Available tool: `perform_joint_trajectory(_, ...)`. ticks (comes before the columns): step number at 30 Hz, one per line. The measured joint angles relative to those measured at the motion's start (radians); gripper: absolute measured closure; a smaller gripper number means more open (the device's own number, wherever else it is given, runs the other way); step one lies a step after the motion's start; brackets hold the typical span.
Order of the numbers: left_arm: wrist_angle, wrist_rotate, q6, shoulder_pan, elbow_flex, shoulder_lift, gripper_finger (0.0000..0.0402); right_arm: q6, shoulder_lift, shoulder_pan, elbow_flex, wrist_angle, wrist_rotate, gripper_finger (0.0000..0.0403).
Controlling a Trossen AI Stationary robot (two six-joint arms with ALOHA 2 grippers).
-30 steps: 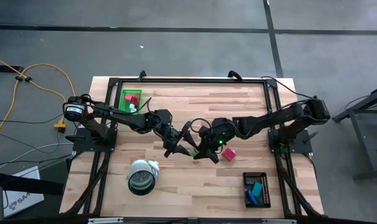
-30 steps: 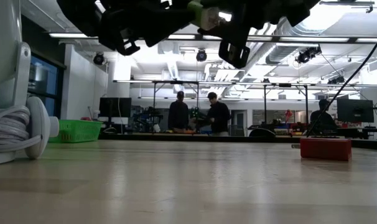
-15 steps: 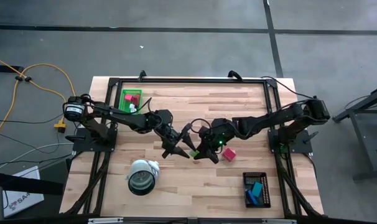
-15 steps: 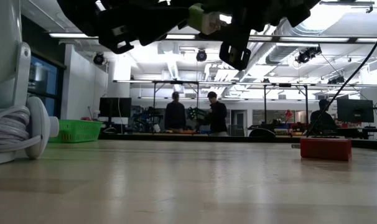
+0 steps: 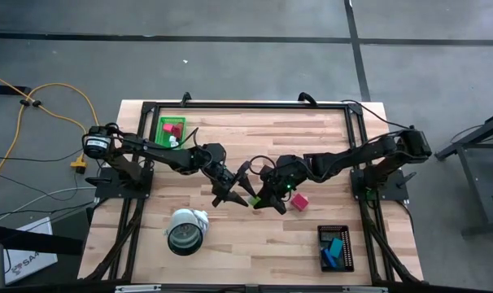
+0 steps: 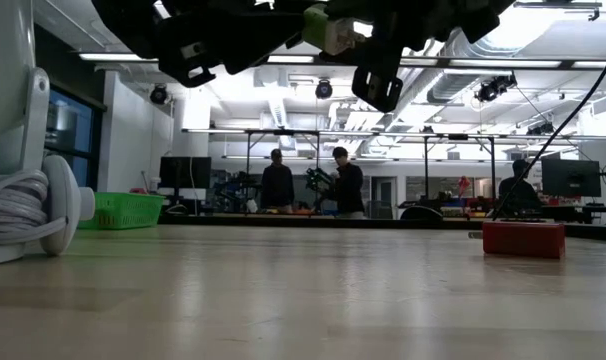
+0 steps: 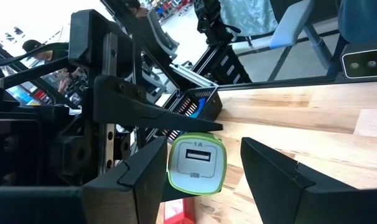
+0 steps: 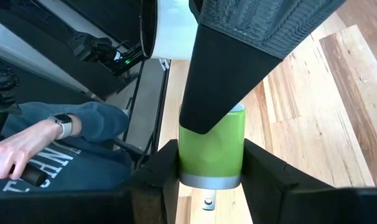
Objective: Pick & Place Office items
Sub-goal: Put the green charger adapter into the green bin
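green charger [image 5: 254, 199] above wooden table [image 5: 311, 130]

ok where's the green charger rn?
Held above mid-table in the right gripper, shut on the green charger; the open left gripper faces it, red block nearby.

Both arms reach inward and meet raised over mid-table, the right gripper [image 5: 265, 198] clamped on a green charger [image 7: 196, 163], the left gripper [image 5: 238, 193] spread wide facing it

Charger [image 5: 253, 199] mid-table between left [image 5: 234, 195] and right end effector [image 5: 267, 200]
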Motion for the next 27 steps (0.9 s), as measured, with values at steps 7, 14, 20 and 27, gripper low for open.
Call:
perform_joint_trajectory(7, 0.000, -0.033, 0.000, 0.000, 0.000, 0.000, 0.0207, 0.000, 0.000, 0.000, 0.000, 0.000, 0.001, 0.0280)
perform_joint_trajectory(14, 0.000, -0.036, 0.007, 0.000, 0.000, 0.000, 0.0223, 0.000, 0.000, 0.000, 0.000, 0.013, 0.001, 0.0278)
perform_joint_trajectory(20, 0.001, -0.036, 0.011, 0.000, 0.000, 0.000, 0.0267, 0.000, 0.000, 0.000, 0.000, 0.013, -0.003, 0.0278)
perform_joint_trajectory(27, 0.001, -0.036, 0.041, 0.000, 0.000, 0.000, 0.0273, 0.000, 0.000, 0.000, 0.000, 0.012, -0.002, 0.0280)
